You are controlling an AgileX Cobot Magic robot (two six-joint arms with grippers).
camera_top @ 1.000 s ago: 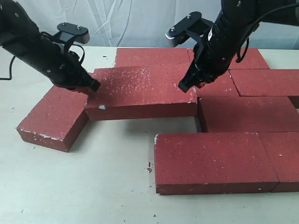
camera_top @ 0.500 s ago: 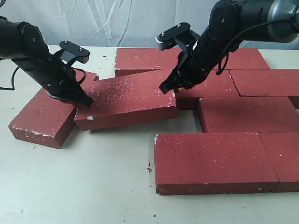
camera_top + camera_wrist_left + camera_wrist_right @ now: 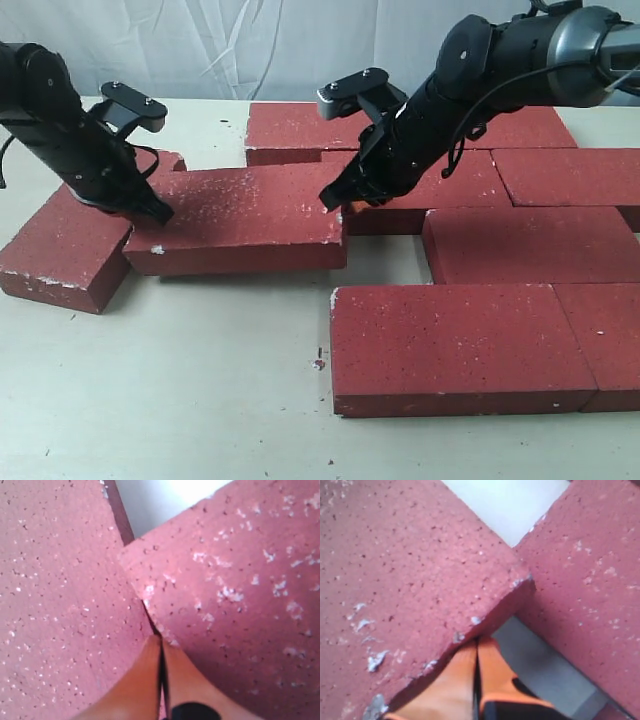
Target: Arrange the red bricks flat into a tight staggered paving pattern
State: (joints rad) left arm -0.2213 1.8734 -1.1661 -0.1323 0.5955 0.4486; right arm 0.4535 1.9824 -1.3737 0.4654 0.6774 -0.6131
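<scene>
Several red bricks lie flat on the table. The middle brick (image 3: 240,215) (image 3: 240,590) (image 3: 410,580), flecked with white, lies between my two grippers. My left gripper (image 3: 155,212) (image 3: 160,639) is shut and holds nothing. Its tip rests at the seam between that brick and the left brick (image 3: 65,250) (image 3: 60,605). My right gripper (image 3: 333,200) (image 3: 477,642) is also shut and empty, its tip against the middle brick's right end. Another brick (image 3: 590,580) lies across a narrow gap from it. Laid bricks fill the right side (image 3: 530,240), with one at the front (image 3: 450,345).
A back brick (image 3: 300,125) lies just behind the middle one. More bricks sit at the back right (image 3: 575,175) and front right (image 3: 610,340). Bare tan table (image 3: 180,380) spreads across the front left. A white cloth hangs behind.
The middle brick has slid to the left, away from the laid bricks, with both shut grippers moving left alongside it. The left brick has shifted left too.
</scene>
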